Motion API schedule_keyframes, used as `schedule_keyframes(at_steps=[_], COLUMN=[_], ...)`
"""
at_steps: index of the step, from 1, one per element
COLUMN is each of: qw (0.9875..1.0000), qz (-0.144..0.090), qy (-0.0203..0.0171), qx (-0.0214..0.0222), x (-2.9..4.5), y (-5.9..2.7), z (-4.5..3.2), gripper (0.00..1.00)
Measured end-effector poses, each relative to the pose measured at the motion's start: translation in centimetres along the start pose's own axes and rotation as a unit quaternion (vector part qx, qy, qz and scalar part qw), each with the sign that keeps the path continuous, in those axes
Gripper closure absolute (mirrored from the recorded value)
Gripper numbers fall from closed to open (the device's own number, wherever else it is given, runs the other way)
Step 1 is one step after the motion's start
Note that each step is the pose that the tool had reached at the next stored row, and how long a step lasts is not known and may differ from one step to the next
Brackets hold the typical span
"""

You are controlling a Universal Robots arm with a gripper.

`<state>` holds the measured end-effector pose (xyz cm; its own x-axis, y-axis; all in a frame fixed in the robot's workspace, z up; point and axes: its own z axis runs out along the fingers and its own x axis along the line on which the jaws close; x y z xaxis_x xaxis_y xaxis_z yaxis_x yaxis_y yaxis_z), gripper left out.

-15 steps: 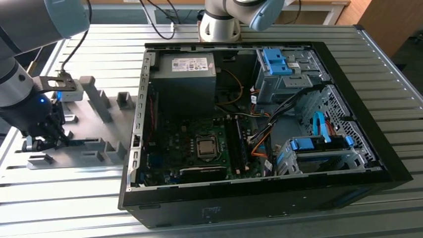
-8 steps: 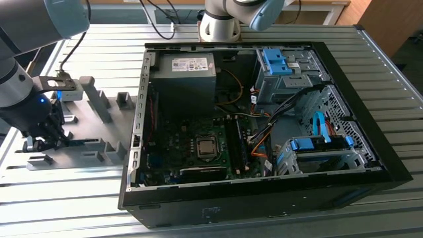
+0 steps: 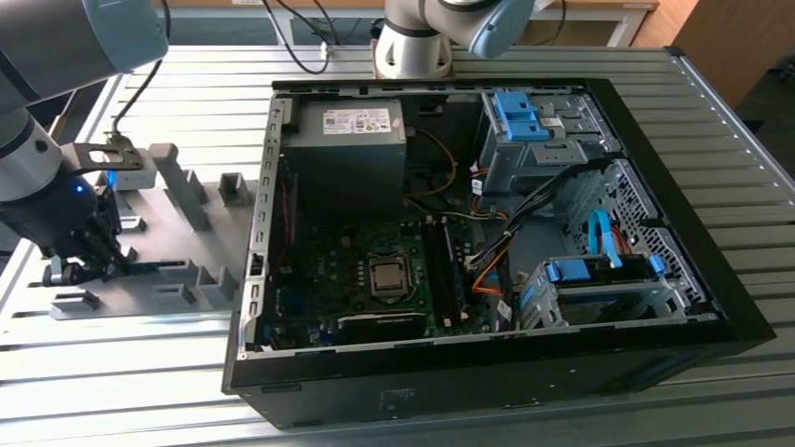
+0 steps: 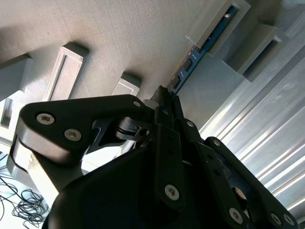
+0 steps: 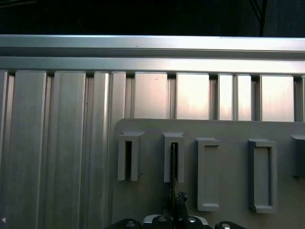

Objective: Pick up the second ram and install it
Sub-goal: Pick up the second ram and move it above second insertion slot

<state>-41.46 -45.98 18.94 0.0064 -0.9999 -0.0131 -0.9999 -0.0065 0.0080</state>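
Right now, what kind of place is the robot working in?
Probably a computer-building workshop or lab: an open computer case sits on a ribbed metal table, beside a grey plate of holders and a robot arm.

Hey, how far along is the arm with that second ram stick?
Done: the end effector is at the grey fixture and looks closed on the second ram. In hand: the stick, seated in its fixture slot, not lifted. Left: carrying it to the open computer case and installing it.

Ribbed metal tabletop, wooden furniture
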Motion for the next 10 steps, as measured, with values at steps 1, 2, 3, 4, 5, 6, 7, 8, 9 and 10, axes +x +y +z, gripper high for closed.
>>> schedule_keyframes(at_steps=[1,2,3,4,5,6,7,8,9,10], qw=[1.0000,1.0000,1.0000,1.0000,1.0000,1.0000,1.0000,1.0000,1.0000,1.0000], qz=[0.000,0.000,0.000,0.000,0.000,0.000,0.000,0.000,0.000,0.000], qy=[-0.0001,0.0000,0.0000,0.0000,0.0000,0.0000,0.0000,0.0000,0.0000,0.0000], qx=[0.0001,0.0000,-0.0001,0.0000,0.0000,0.0000,0.0000,0.0000,0.0000,0.0000], x=[0.00,0.00,0.00,0.00,0.00,-0.01,-0.01,-0.01,-0.01,-0.01], y=[0.00,0.00,0.01,0.00,0.00,0.01,0.00,0.01,0.01,0.01], z=[-0.01,-0.07,-0.16,-0.26,-0.36,-0.47,-0.58,-0.69,-0.80,-0.91], gripper=[0.86,0.86,0.86,0.86,0.86,0.86,0.86,0.86,0.86,0.86])
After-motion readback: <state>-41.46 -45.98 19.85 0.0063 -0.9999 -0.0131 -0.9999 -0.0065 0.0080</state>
